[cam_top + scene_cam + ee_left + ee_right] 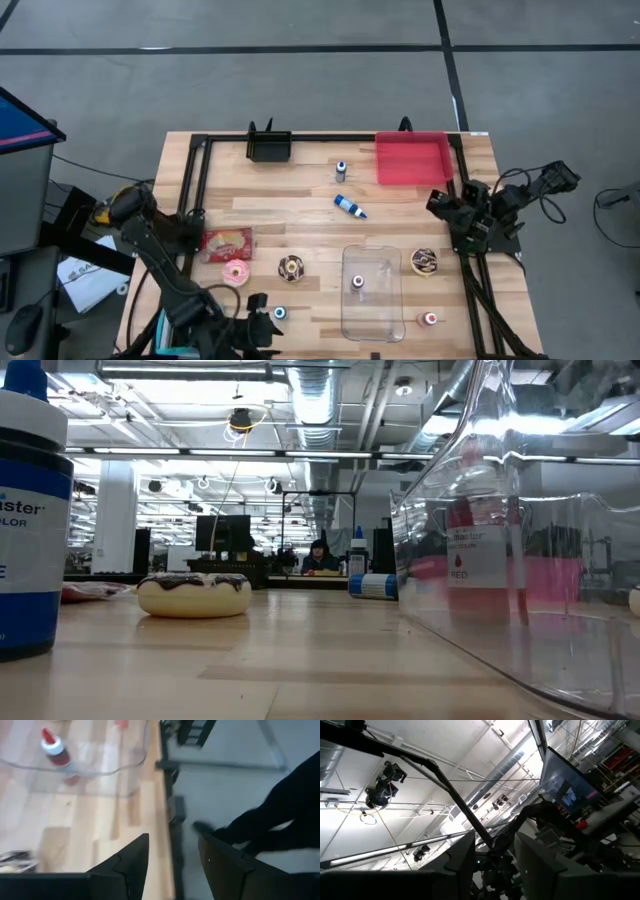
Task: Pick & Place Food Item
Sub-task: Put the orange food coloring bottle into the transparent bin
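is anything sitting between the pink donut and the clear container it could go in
Yes: in the high view the chocolate donut lies on the table directly between the pink donut and the clear container. Carrying over it would clear it. The left gripper is empty near the table's front edge.

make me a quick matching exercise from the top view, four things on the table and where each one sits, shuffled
1. red tray
2. black bin
3. pink donut
4. clear container

A. far edge, toward the left arm's side
B. near half, right of centre, a red-capped bottle inside
C. far right corner
D. just below the red snack packet

Pairs: 1-C, 2-A, 3-D, 4-B
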### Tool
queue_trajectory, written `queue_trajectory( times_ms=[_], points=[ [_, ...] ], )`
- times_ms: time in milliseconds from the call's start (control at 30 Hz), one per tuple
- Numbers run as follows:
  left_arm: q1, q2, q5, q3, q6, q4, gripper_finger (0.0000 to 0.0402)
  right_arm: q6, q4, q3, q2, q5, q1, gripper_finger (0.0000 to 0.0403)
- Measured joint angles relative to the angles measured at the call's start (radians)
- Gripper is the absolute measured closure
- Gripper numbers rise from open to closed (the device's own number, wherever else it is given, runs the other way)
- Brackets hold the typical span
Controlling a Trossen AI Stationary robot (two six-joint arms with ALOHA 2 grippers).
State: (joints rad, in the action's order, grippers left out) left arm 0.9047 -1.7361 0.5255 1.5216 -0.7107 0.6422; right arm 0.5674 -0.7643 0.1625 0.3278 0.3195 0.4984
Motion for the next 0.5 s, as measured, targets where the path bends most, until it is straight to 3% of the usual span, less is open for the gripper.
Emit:
queue_trajectory(
  times_ms=[167,300,400,500],
  points=[
    [-0.007,-0.013,0.129,0.04,0.003,0.048,0.0234,0.028,0.002,0.024,0.079,-0.005,0.0,0.0272],
    [-0.006,-0.005,0.168,0.039,-0.007,0.058,0.0234,0.107,0.022,0.082,0.181,-0.085,0.035,0.0272],
    [0.007,-0.005,0.167,0.036,-0.035,0.072,0.0234,0.204,0.21,0.172,0.245,-0.112,0.099,0.0272],
    [0.012,-0.005,0.175,0.034,-0.052,0.08,0.0234,0.311,0.546,0.3,0.307,-0.089,0.177,0.0275]
  ],
)
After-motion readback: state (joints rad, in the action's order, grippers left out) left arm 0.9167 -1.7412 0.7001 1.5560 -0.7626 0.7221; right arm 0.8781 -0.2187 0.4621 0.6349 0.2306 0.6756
